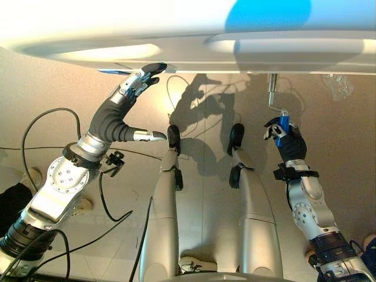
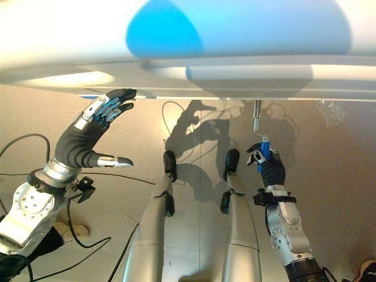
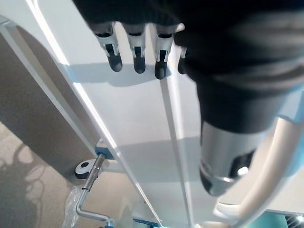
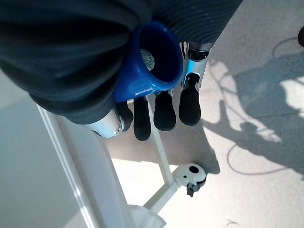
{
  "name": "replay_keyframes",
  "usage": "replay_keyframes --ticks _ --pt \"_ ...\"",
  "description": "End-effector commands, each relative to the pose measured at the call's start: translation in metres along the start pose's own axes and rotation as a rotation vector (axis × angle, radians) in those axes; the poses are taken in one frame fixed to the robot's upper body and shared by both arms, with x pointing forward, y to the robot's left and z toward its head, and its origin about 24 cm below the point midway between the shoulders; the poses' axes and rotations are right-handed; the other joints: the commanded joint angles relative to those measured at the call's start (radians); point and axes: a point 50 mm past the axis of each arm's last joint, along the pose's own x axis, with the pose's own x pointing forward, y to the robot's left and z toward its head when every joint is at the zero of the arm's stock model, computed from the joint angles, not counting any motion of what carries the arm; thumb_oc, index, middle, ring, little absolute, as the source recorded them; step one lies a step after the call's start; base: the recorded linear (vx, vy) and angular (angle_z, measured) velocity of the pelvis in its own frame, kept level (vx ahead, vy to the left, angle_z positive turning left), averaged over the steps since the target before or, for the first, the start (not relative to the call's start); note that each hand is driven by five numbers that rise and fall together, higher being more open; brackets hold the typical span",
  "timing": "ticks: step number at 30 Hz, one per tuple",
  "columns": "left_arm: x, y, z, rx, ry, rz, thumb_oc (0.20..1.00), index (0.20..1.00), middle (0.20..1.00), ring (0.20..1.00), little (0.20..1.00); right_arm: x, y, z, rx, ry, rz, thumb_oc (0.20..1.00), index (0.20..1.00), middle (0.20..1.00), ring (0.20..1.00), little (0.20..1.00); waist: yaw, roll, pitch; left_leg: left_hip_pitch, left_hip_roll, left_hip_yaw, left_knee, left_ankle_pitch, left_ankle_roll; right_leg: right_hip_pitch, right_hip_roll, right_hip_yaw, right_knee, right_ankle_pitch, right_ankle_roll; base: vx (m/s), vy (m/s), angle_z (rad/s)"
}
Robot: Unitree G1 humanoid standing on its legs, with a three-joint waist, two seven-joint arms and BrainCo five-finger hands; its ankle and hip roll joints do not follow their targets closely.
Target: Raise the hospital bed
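R hand (image 1: 285, 138) clenched round the blue crank handle (image 1: 283, 124) under the hospital bed (image 1: 176, 50) edge, near the foot-end corner. L hand (image 1: 132, 88) relaxed, fingers straight, tips at the bed's underside (bracing, prob.). Grip done; cranking left, and can't tell how high the bed is yet.

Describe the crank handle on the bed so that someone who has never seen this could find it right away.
Start at the white bed footboard across the top of the eye views. Under its lower edge, toward the robot's right, a thin metal crank rod hangs down and bends. At its end is the blue handle, with the right hand curled round it; it is the only blue grip there, while the left hand reaches open-fingered toward the footboard.
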Motion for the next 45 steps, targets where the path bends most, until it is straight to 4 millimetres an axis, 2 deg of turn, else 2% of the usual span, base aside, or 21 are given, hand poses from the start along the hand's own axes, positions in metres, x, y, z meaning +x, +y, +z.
replay_keyframes --ticks 1,6,14,15,16,20,27,39,41,43,44,45 --pt "0.006 -0.005 0.025 -0.039 -0.157 0.010 1.000 1.000 1.000 1.000 1.000 0.018 -0.030 0.099 0.084 -0.578 -0.222 0.200 0.200 0.200 0.200 0.200 -0.022 0.017 -0.019 0.040 -0.037 0.009 -0.057 0.007 -0.005 0.032 0.009 0.008 0.010 -0.051 0.076 0.00 0.000 0.00" --pt "0.007 -0.006 0.024 -0.042 -0.160 0.012 1.000 1.000 1.000 1.000 1.000 0.020 -0.037 0.091 0.081 -0.549 -0.274 0.200 0.200 0.200 0.200 0.200 -0.017 0.022 -0.019 0.038 -0.038 0.008 -0.050 0.005 -0.004 0.032 0.007 0.008 0.018 -0.052 0.076 0.00 0.000 0.00" --pt "0.008 -0.007 0.019 -0.045 -0.143 0.019 1.000 1.000 1.000 1.000 1.000 0.023 -0.031 0.082 0.048 -0.487 -0.229 0.213 0.213 0.213 0.213 0.213 -0.018 0.018 -0.019 0.069 -0.041 0.007 -0.058 0.007 -0.003 0.065 0.004 0.002 0.010 -0.046 0.078 0.00 0.000 0.00" --pt "0.007 -0.007 0.018 -0.044 -0.137 0.020 1.000 1.000 1.000 1.000 1.000 0.024 -0.029 0.080 0.051 -0.475 -0.219 0.567 0.567 0.567 0.567 0.567 -0.018 0.018 -0.019 0.079 -0.041 0.008 -0.064 0.009 -0.003 0.074 0.004 0.002 0.007 -0.043 0.079 0.00 0.000 0.00" --pt "0.007 -0.007 0.018 -0.045 -0.136 0.021 1.000 1.000 1.000 1.000 1.000 0.024 -0.030 0.080 0.051 -0.475 -0.218 1.000 1.000 1.000 1.000 1.000 -0.018 0.018 -0.019 0.081 -0.041 0.008 -0.066 0.010 -0.003 0.076 0.004 0.002 0.005 -0.042 0.079 -0.02 0.035 0.02" --pt "-0.001 -0.004 0.002 -0.055 -0.058 0.051 1.000 1.000 1.000 1.000 1.000 0.024 -0.030 0.069 0.021 -0.398 -0.181 1.000 1.000 1.000 1.000 1.000 -0.022 0.010 -0.019 0.161 -0.044 0.012 -0.108 0.019 0.000 0.156 0.002 -0.005 -0.033 -0.028 0.085 -0.01 0.010 0.00" --pt "-0.009 -0.004 -0.009 -0.055 0.010 0.032 1.000 1.000 1.000 1.000 1.000 0.019 -0.027 0.053 0.003 -0.310 -0.155 1.000 1.000 1.000 1.000 1.000 -0.021 -0.005 -0.019 0.247 -0.051 0.010 -0.126 0.021 0.004 0.251 -0.001 -0.011 -0.062 -0.022 0.088 0.00 0.003 -0.01" --pt "-0.014 -0.008 -0.018 -0.065 0.056 0.026 1.000 1.000 1.000 1.000 1.000 0.015 -0.037 0.051 -0.020 -0.282 -0.175 1.000 1.000 1.000 1.000 1.000 -0.012 0.000 -0.019 0.343 -0.061 -0.002 -0.142 0.012 0.010 0.359 -0.009 -0.025 -0.088 -0.023 0.091 0.00 0.011 0.02" --pt "-0.030 -0.014 -0.053 -0.146 0.208 0.090 1.000 1.000 1.000 1.000 1.000 0.012 -0.048 0.029 -0.049 -0.173 -0.236 1.000 1.000 1.000 1.000 1.000 -0.015 -0.008 -0.019 0.404 -0.062 -0.001 -0.151 0.011 0.014 0.418 -0.005 -0.028 -0.098 -0.023 0.091 0.00 0.017 0.01" --pt "-0.030 -0.015 -0.054 -0.147 0.207 0.089 1.000 1.000 1.000 1.000 1.000 0.012 -0.048 0.029 -0.050 -0.173 -0.237 1.000 1.000 1.000 1.000 1.000 -0.014 -0.006 -0.019 0.406 -0.062 -0.002 -0.153 0.011 0.014 0.421 -0.005 -0.029 -0.099 -0.023 0.091 0.00 0.000 0.00" --pt "-0.060 -0.026 -0.103 -0.200 0.438 0.200 1.000 1.000 1.000 1.000 1.000 0.004 -0.059 0.003 -0.061 -0.057 -0.314 1.000 1.000 1.000 1.000 1.000 -0.015 -0.014 -0.021 0.464 -0.063 -0.004 -0.159 0.011 0.018 0.483 -0.003 -0.030 -0.109 -0.021 0.090 0.07 0.009 -0.01" --pt "-0.075 -0.032 -0.120 -0.173 0.536 0.226 1.000 1.000 1.000 1.000 1.000 -0.002 -0.062 -0.009 -0.060 -0.005 -0.347 1.000 1.000 1.000 1.000 1.000 -0.014 -0.019 -0.029 0.488 -0.065 -0.004 -0.160 0.004 0.019 0.509 -0.003 -0.034 -0.110 -0.028 0.091 0.08 0.019 -0.02"
